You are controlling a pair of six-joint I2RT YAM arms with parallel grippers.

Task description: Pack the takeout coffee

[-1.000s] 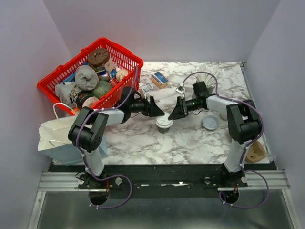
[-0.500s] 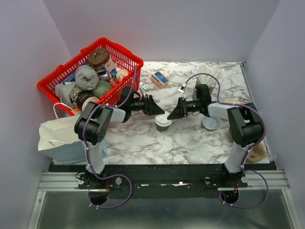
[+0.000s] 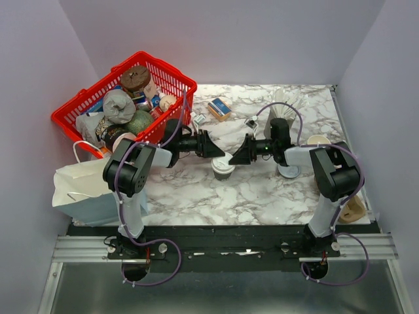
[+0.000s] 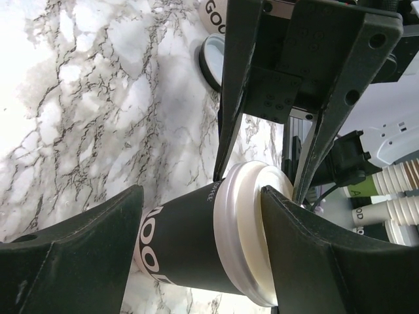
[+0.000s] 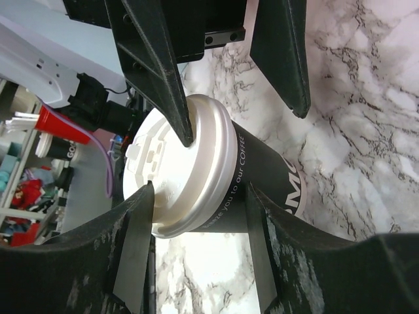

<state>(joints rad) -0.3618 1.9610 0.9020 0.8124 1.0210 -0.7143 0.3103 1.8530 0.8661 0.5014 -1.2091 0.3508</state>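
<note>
Upright at centre frame on the surface (image 3: 262,190): the coffee (image 3: 223,168), hemmed in from both sides. Wide-spread left gripper (image 4: 200,195), one finger (image 5: 160,72) against the lid (image 5: 177,163); half-spread right gripper (image 5: 200,190) about the lid, gripping or not impossible to tell. Likely trouble: popping the lid or tipping the coffee through opposed pushes; clashing fingers too.
</note>
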